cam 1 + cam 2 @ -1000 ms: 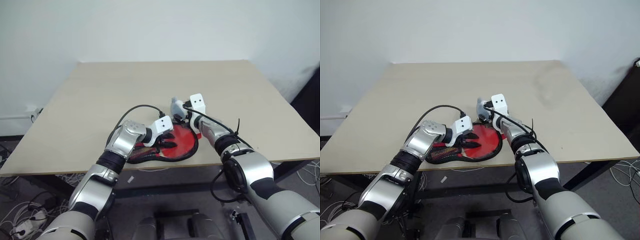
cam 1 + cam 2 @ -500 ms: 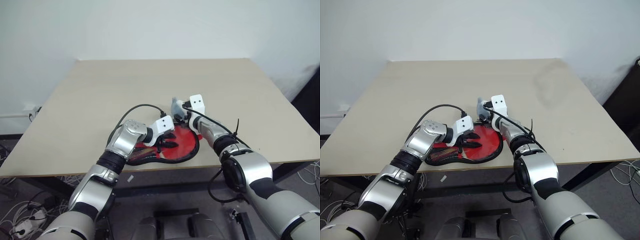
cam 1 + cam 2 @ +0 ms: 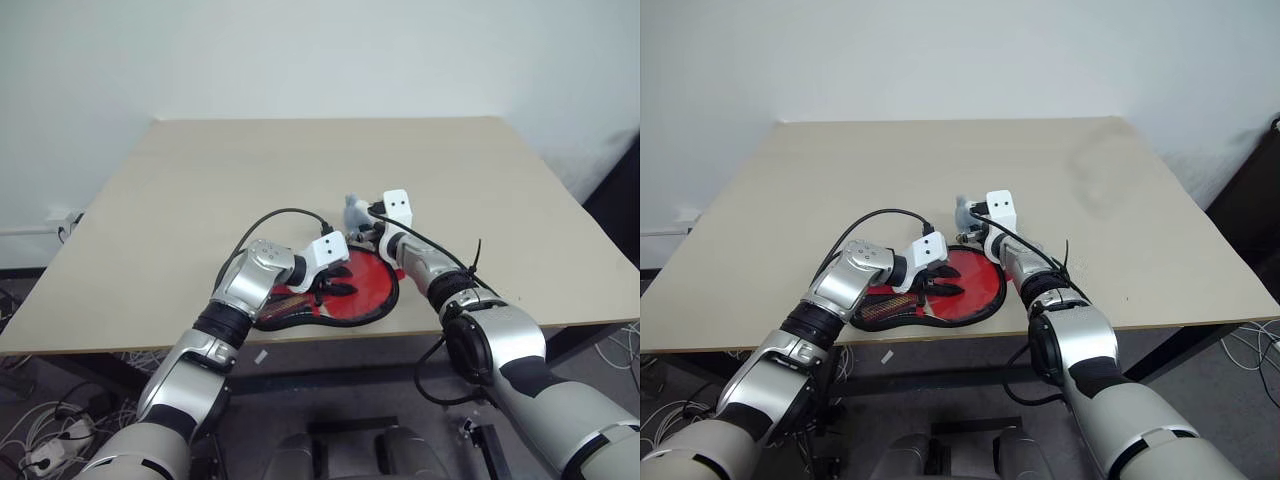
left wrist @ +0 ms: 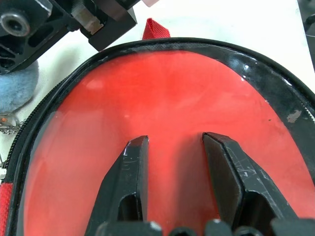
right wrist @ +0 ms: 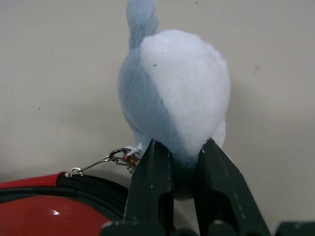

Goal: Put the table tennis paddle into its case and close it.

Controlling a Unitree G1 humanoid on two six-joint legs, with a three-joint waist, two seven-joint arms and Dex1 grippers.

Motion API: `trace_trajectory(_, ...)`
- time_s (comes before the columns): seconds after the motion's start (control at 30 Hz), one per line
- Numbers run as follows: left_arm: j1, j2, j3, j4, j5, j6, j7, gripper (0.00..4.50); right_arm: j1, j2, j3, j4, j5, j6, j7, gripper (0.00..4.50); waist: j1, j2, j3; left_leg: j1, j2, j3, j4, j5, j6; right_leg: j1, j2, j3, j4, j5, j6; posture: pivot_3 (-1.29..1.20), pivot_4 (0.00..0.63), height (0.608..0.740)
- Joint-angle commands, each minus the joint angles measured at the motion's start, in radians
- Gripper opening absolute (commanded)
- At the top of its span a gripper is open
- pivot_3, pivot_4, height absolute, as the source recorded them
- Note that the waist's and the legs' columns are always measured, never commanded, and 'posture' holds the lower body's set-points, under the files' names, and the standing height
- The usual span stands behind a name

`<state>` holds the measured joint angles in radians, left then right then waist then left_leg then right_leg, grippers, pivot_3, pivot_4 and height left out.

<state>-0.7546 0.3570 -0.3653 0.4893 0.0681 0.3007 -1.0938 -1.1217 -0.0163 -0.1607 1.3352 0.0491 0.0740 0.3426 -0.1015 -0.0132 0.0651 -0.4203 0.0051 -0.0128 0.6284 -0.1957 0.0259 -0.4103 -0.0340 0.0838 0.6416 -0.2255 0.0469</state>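
The case point(image 3: 368, 288) lies flat near the table's front edge, its glossy red face ringed by a black zip rim point(image 4: 266, 73). I cannot tell the table tennis paddle apart from that red face. My left gripper point(image 4: 172, 140) rests on the red face with its fingers apart and nothing between them. A grey-and-white plush charm point(image 5: 182, 83) lies just beyond the case's far rim, joined to the zip by a small chain point(image 5: 106, 158). My right gripper point(image 5: 179, 145) is shut on the charm's near end.
The beige table point(image 3: 300, 170) stretches wide and bare beyond the case. Its front edge runs just below the case. A black cable point(image 3: 270, 215) loops over my left forearm.
My right gripper's fingers have closed on the plush charm. Both arms stay where they were, and the case has not moved.
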Motion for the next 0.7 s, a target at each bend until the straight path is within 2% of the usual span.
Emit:
trace_trajectory(0.03, -0.01, 0.006, -0.041, 0.034, 0.041, 0.011, -0.008, 1.79, -0.004, -0.027, -0.018, -0.037, 0.011, -0.015, -0.027, 0.06, 0.0, 0.0, 0.0, 0.0, 0.0, 0.0, 0.0, 0.0, 0.0, 0.0, 0.0, 0.0, 0.0, 0.0, 0.0, 0.0, 0.0, 0.74)
trace_trajectory(0.07, -0.016, 0.004, -0.045, 0.041, 0.043, 0.017, -0.011, 1.79, -0.004, -0.027, -0.021, -0.037, 0.013, -0.014, -0.029, 0.06, 0.0, 0.0, 0.0, 0.0, 0.0, 0.0, 0.0, 0.0, 0.0, 0.0, 0.0, 0.0, 0.0, 0.0, 0.0, 0.0, 0.0, 0.74)
trace_trajectory(0.3, -0.048, -0.014, -0.057, 0.069, 0.038, 0.047, -0.031, 0.02, 0.002, -0.028, -0.023, -0.044, 0.012, -0.013, -0.027, 0.05, 0.0, 0.001, 0.0, 0.0, -0.001, -0.001, 0.001, 0.0, 0.0, 0.001, 0.0, -0.001, 0.001, 0.0, 0.0, 0.0, 0.0, 0.74)
trace_trajectory(0.7, -0.04, 0.001, -0.093, 0.052, 0.054, 0.089, -0.068, 0.02, 0.008, -0.049, -0.031, -0.065, 0.031, 0.023, -0.005, 0.05, 0.0, 0.002, -0.001, 0.0, -0.001, -0.001, 0.001, 0.0, 0.0, 0.001, 0.0, -0.001, 0.001, 0.0, 0.0, 0.0, 0.0, 0.74)
